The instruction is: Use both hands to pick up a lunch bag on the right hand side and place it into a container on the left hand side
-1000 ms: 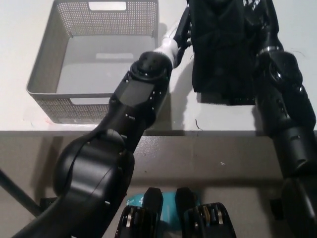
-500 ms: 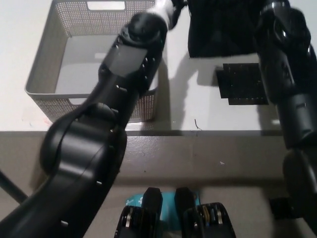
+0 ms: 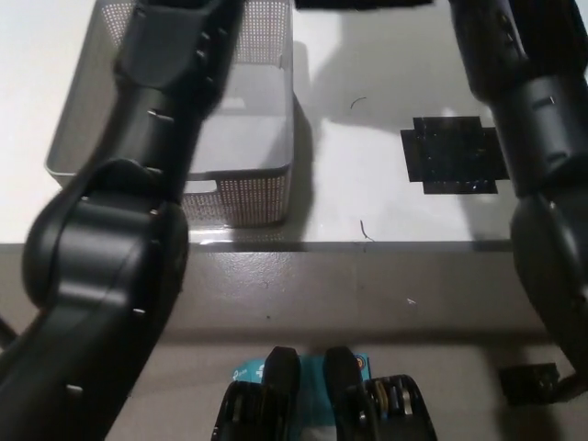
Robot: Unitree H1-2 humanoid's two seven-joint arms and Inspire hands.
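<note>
Only a thin black strip of the lunch bag (image 3: 363, 4) shows, at the picture's top edge, raised above the white table (image 3: 367, 197). The grey mesh basket (image 3: 246, 188) stands at the left. My left arm (image 3: 138, 184) crosses over the basket and runs out of the top of the picture. My right arm (image 3: 524, 119) rises along the right side and also leaves the top. Both hands are out of the picture, so their hold on the bag is hidden.
A black cross-shaped mark (image 3: 455, 154) lies bare on the table at the right, where the bag stood. The table's front edge (image 3: 386, 246) runs across the middle of the picture, with the floor below it.
Both arms have gone up and away from me, carrying the lunch bag off the black mark and nearly out of view. My left arm has swung left over the basket.
</note>
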